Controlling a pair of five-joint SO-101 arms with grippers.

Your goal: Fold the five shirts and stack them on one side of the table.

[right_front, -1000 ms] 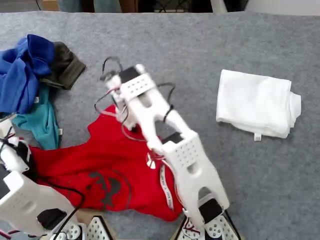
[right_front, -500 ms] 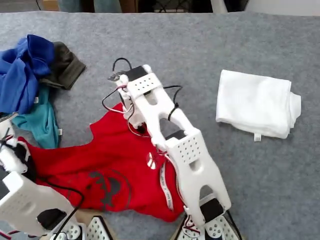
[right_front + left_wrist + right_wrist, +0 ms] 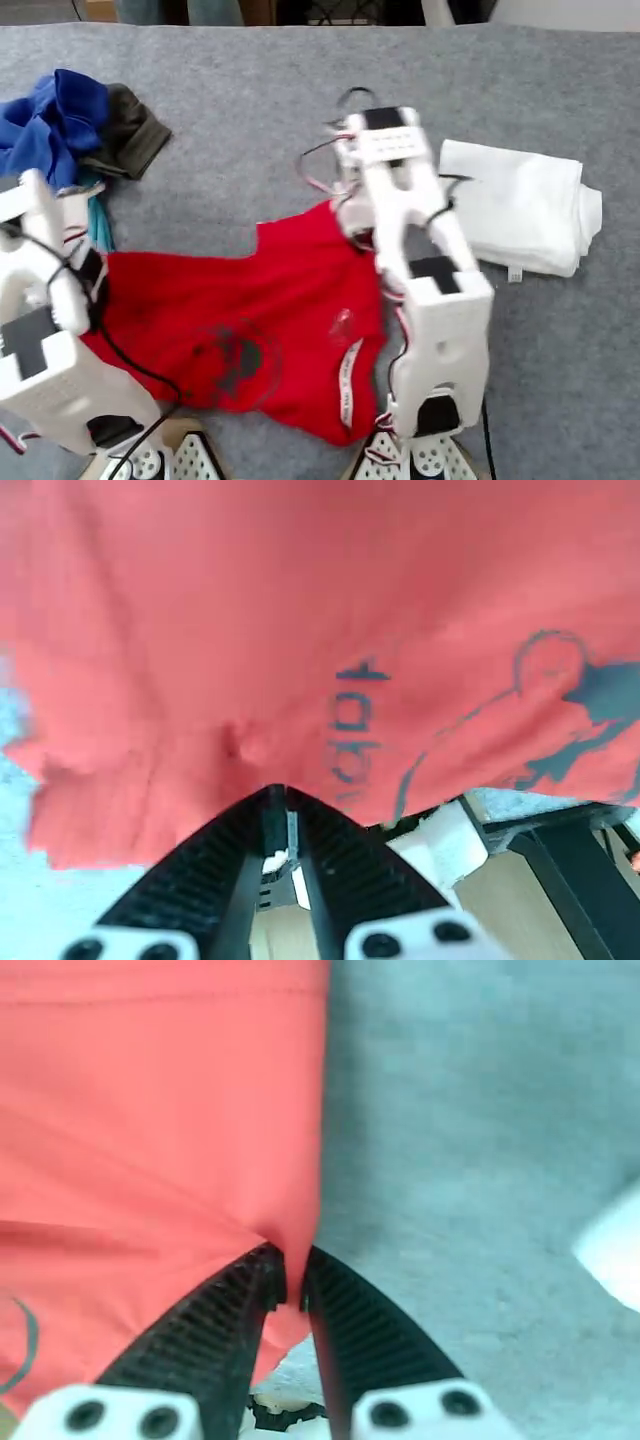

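A red shirt [image 3: 250,310] with a dark print lies stretched across the front of the grey table [image 3: 250,90], held between both arms. My left gripper [image 3: 95,272] is shut on the shirt's left edge. In the left wrist view the left gripper [image 3: 278,798] pinches the red cloth [image 3: 300,630]. My right gripper [image 3: 362,236] is shut on the shirt's far right corner. The right wrist view shows the right gripper [image 3: 290,1258] clamped on the red hem [image 3: 150,1110]. A folded white shirt [image 3: 515,205] lies at the right.
A blue shirt [image 3: 50,115], a dark shirt [image 3: 130,135] and a strip of teal shirt [image 3: 102,225] are heaped at the back left. The arm bases [image 3: 420,455] stand at the front edge. Bare grey table lies at the back middle and far right.
Both arms have swung to the right, dragging the red shirt with them. The shirt is now pulled flatter and wider, its right corner close to the white shirt.
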